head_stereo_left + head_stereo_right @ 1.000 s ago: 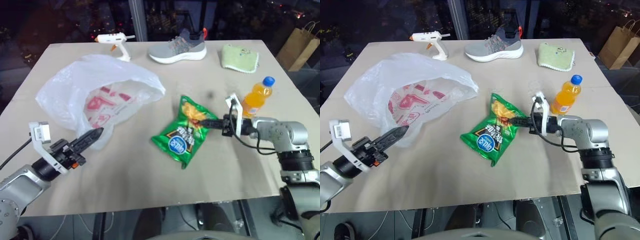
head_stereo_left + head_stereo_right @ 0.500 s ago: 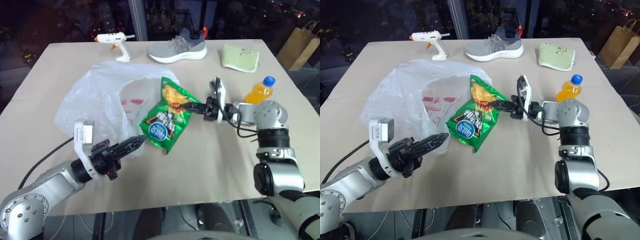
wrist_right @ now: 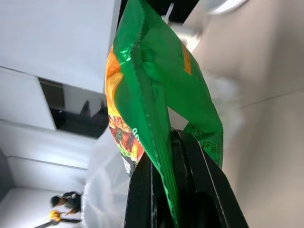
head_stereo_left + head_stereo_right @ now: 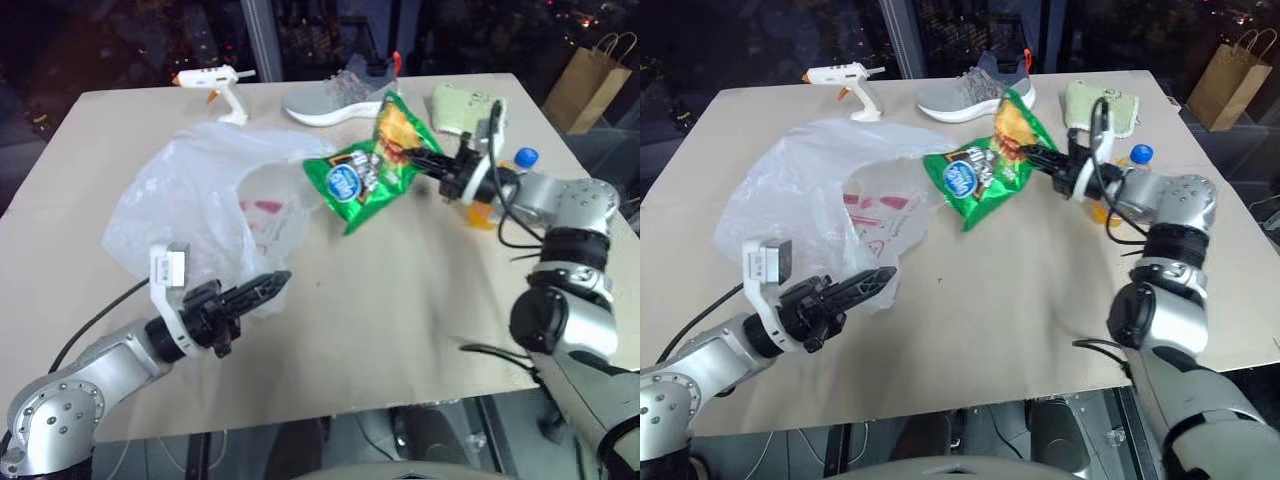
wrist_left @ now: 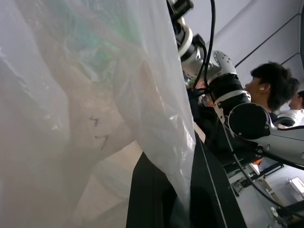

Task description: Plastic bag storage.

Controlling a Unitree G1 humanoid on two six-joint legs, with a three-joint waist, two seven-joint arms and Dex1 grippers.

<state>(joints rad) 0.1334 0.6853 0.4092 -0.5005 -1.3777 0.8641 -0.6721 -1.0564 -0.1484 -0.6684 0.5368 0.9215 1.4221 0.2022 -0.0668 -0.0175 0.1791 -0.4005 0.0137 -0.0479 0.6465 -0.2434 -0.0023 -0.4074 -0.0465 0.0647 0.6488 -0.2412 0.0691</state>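
Left gripper pinched on plastic bag near edge; right gripper clamped on green snack packet, lifted right of bag.

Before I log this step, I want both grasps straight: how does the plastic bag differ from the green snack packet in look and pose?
The plastic bag is large, translucent white with red printing; the green snack packet is small, shiny and opaque. The bag lies slumped on the table, its near edge pinched by the left gripper; the packet hangs clear above the table, clamped by the right gripper. Both are thin, crinkly film held between shut fingers.
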